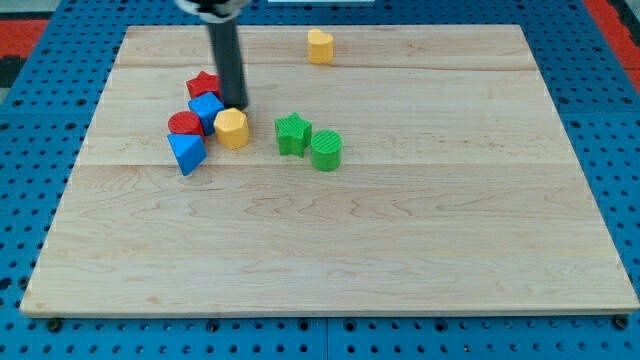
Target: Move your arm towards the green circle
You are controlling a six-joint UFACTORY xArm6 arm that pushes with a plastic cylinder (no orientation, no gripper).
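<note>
No gripper is fitted, so nothing is held: the arm ends in a dark rod, and my tip (pixel 235 105) rests on the surface (pixel 400 240) toward its far left corner. It sits just above the yellow hexagon (pixel 231 128), close beside the blue block (pixel 206 110) and the red star (pixel 204 85). Whether it touches any of them I cannot tell.

Left of these lie a red round block (pixel 184 124) and a blue triangle (pixel 186 152), all bunched together.

Over to the right, well apart from my tip, stands the green circle (pixel 326 150), touching or almost touching the green star (pixel 293 133) on its left. A yellow heart (pixel 320 46) sits alone near the far edge.
</note>
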